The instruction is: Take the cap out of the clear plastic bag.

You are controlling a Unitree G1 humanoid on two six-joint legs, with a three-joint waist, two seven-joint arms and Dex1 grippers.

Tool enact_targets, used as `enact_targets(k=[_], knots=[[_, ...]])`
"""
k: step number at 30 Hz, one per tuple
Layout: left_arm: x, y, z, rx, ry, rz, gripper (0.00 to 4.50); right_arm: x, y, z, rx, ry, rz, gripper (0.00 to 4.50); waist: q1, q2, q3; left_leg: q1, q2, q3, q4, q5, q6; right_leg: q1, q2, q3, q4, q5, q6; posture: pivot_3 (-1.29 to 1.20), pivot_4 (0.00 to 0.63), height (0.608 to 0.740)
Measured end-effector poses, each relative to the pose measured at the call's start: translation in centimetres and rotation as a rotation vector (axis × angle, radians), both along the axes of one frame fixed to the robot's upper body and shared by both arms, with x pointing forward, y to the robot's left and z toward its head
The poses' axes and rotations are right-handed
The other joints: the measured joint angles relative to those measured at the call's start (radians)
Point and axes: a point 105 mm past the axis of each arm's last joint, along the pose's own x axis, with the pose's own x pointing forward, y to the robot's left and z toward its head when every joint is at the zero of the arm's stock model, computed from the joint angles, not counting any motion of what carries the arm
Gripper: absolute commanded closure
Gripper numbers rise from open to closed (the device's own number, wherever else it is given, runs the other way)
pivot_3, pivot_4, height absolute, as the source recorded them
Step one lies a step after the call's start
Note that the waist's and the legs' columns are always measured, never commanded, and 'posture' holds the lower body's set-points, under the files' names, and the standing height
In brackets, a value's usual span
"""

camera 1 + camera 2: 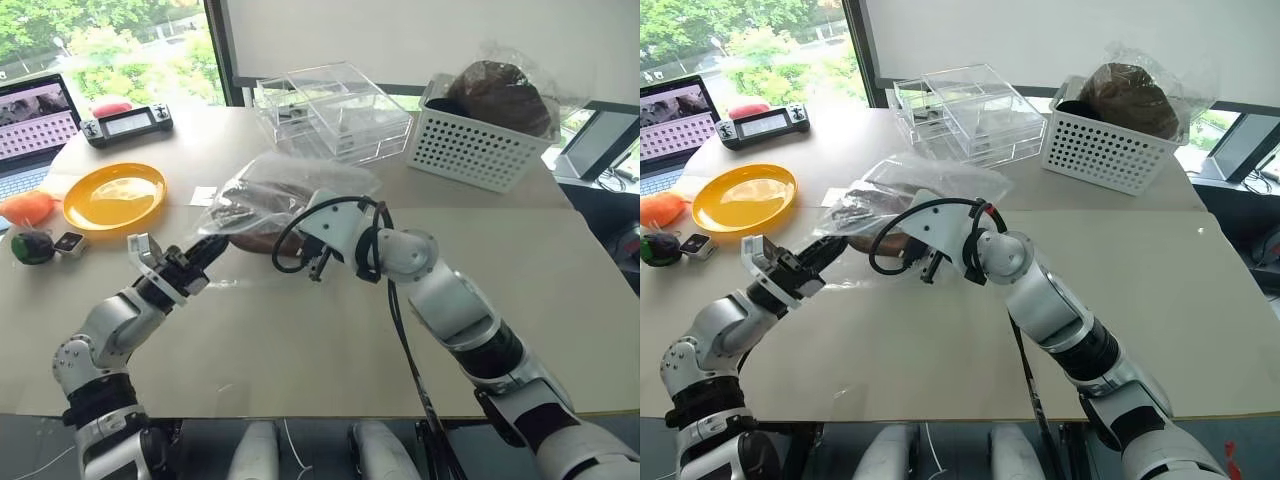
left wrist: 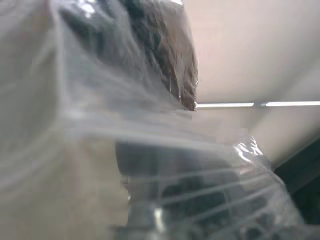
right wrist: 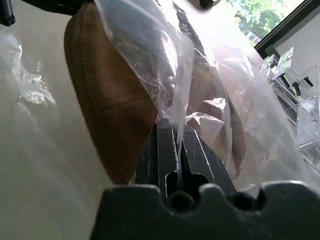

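Spanning a window-side room (sunlit), beige table (image 1: 300,340) holds clutter.

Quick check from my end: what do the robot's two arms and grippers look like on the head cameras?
Both arms have glossy white-grey shells with black joint sections. The right arm carries a black cable looping over its wrist and running down along it. The left gripper has black fingers with a white bracket beside them; the right gripper has flat black fingers.

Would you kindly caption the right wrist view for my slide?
Right claw shut on the clear bag, brown cap partly inside.
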Motion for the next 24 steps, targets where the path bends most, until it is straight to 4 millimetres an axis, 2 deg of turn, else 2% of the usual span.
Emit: enact_targets(k=[2, 6, 10, 20, 22, 23, 24], knots=[[-0.4, -0.2, -0.1, 0.008, -0.009, -0.029, 4.44, 0.1, -0.1, 0.0, -0.004, -0.003, -0.006, 4.5, -0.004, 0.0, 0.0, -0.001, 0.0, 0.0, -0.001, 0.0, 0.0, -0.001, 0.0, 0.0, 0.0, 0.0, 0.0, 0.0, 0.15, 0.735], [-2.6, 0.0, -1.2, 0.057, -0.025, -0.158, 4.44, 0.2, -0.4, -0.2, -0.012, -0.005, -0.016, 4.5, -0.012, 0.0, 0.0, 0.001, 0.0, 0.0, -0.003, 0.0, 0.0, -0.002, 0.0, 0.0, 0.0, 0.0, 0.0, 0.0, 0.15, 0.735], [-5.1, 1.2, -1.8, 0.098, 0.006, -0.318, 4.44, 0.3, -0.6, -0.2, -0.018, -0.015, -0.023, 4.5, -0.014, 0.0, 0.0, 0.002, 0.0, 0.0, -0.006, 0.001, -0.003, -0.002, 0.0, 0.0, 0.0, 0.0, -0.001, 0.0, 0.15, 0.735], [-8.0, 3.7, 1.6, 0.048, -0.027, -0.497, 4.44, 0.5, -1.0, -0.7, -0.036, -0.022, -0.021, 4.5, -0.012, -0.001, 0.001, 0.0, 0.001, 0.002, -0.015, 0.005, -0.01, -0.009, 0.0, 0.0, -0.001, 0.0, -0.002, 0.0, 0.15, 0.735], [-9.5, 3.4, 2.5, 0.067, -0.041, -0.571, 4.44, 0.6, -1.2, -0.8, -0.04, -0.024, -0.023, 4.5, -0.016, -0.002, 0.0, -0.005, 0.002, 0.003, -0.016, 0.006, -0.011, -0.015, 0.0, 0.001, 0.0, 0.001, -0.003, 0.0, 0.15, 0.735], [-11.3, 3.0, 2.9, 0.088, -0.029, -0.644, 4.44, 0.5, -1.1, -0.8, -0.038, -0.022, -0.017, 4.5, -0.025, -0.002, 0.001, -0.008, 0.003, 0.003, -0.017, 0.007, -0.012, -0.019, 0.0, 0.001, 0.0, 0.001, -0.004, 0.0, 0.15, 0.735], [-11.9, 2.8, 3.1, 0.097, -0.021, -0.675, 4.44, 0.6, -1.2, -0.9, -0.041, -0.02, -0.021, 4.5, -0.027, -0.002, 0.001, -0.008, 0.003, 0.003, -0.018, 0.007, -0.012, -0.019, 0.0, 0.001, 0.0, 0.001, -0.004, 0.0, 0.15, 0.735]])
